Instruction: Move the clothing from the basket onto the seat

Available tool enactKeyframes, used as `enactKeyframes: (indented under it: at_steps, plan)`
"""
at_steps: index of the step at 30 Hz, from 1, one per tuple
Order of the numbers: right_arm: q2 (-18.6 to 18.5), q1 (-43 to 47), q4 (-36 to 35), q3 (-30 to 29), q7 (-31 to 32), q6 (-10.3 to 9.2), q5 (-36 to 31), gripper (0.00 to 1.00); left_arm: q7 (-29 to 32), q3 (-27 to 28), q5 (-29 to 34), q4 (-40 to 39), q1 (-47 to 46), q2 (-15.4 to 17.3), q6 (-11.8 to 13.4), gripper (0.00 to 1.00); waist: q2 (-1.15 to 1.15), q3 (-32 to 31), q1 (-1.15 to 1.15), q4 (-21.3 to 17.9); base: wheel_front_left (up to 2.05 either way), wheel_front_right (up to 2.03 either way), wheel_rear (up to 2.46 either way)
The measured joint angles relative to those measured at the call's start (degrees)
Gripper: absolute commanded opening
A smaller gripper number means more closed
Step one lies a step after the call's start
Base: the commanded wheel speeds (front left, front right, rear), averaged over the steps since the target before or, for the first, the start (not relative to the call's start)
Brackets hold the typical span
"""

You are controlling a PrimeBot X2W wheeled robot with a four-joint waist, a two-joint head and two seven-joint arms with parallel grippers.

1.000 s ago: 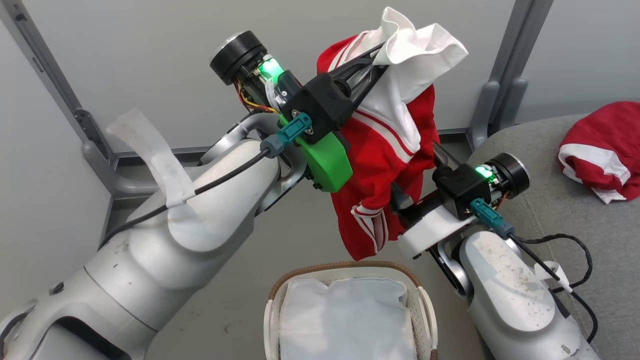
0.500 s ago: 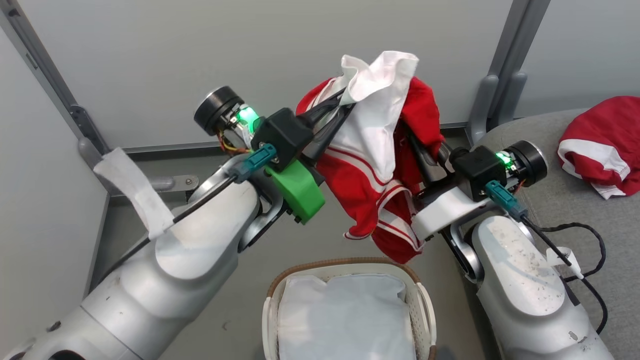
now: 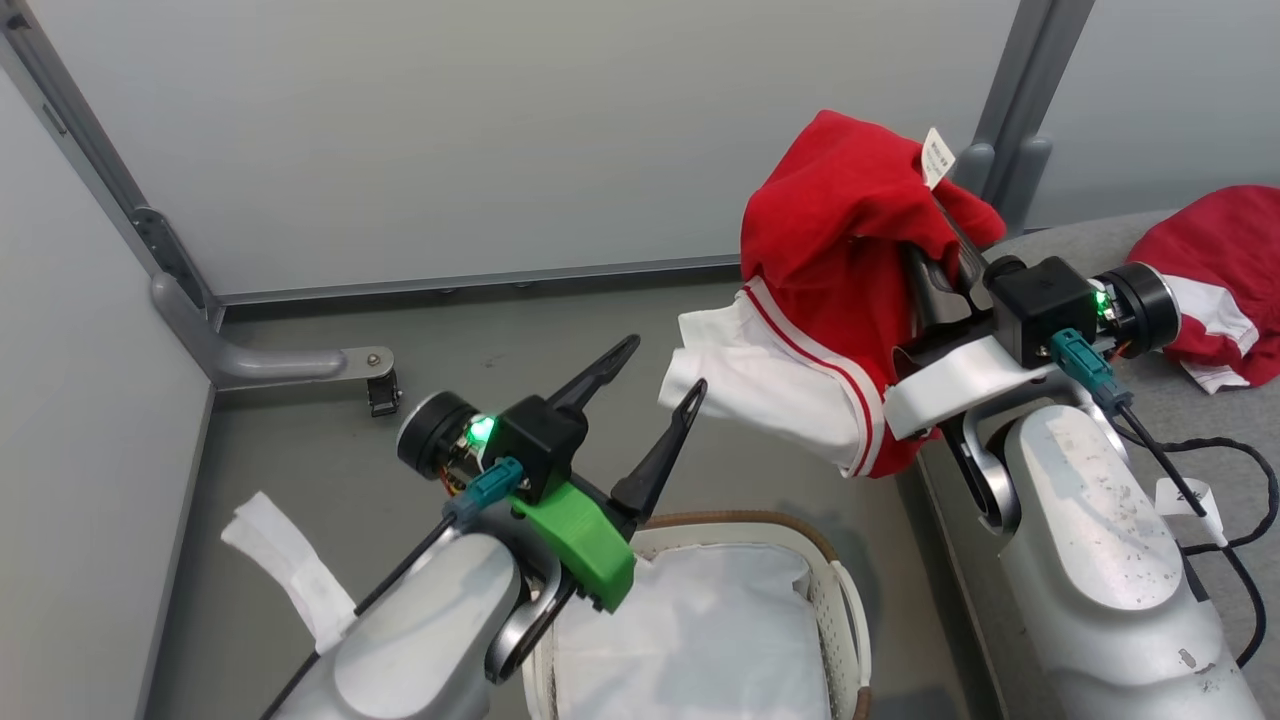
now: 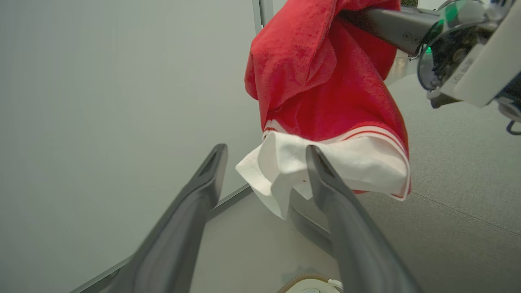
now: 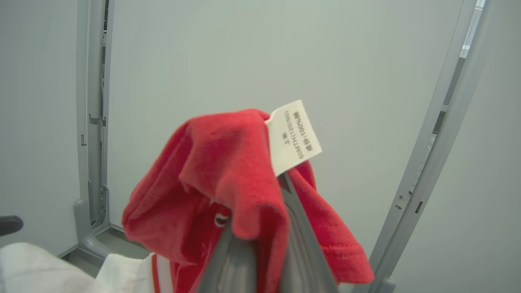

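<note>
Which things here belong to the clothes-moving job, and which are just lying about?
Job: held red garment, clamped in right end effector; second red garment on seat; basket; open left end effector.
Lying about: white sheet in basket; black cable; wall bracket.

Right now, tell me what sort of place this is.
Probably a robot test bay staged as a home laundry corner: plain grey partition panels on metal posts, a bare grey floor, and a grey sofa seat near a small laundry basket.
</note>
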Motion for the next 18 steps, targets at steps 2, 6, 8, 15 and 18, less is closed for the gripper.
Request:
enactKeyframes:
  at_steps: [2,6,8,15,18]
  plan:
    - [0.0,0.0,-0.1,-0.8,0.0,0.00,-0.4,0.00,0.0,1.1,0.4,0.0,2.9,-0.3,-0.1,1.00,0.00,0.1,0.00,-0.2,0.00,0.00,0.00]
    - [0.0,0.0,-0.2,-2.3,0.0,0.00,-1.3,0.00,0.0,2.6,1.1,0.2,6.8,-1.2,-0.6,1.00,0.00,0.6,0.00,-0.9,0.00,0.00,0.00]
    - [0.0,0.0,-0.3,-3.2,0.0,0.00,-1.8,0.00,0.0,3.6,1.7,0.3,8.0,-1.7,-0.9,1.00,0.00,1.1,0.00,-1.3,0.00,0.00,0.00]
    - [0.0,-0.3,-0.9,-5.8,0.0,0.00,-3.2,0.00,-0.1,6.3,4.9,0.6,9.5,-2.9,-1.5,1.00,0.00,2.6,0.00,-3.3,0.00,0.00,0.00]
    - [0.0,-0.9,-1.4,-6.6,0.0,0.00,-4.0,0.00,-0.1,7.3,5.9,0.5,9.5,-3.2,-1.6,1.00,0.00,3.3,0.00,-4.9,0.00,0.00,0.00]
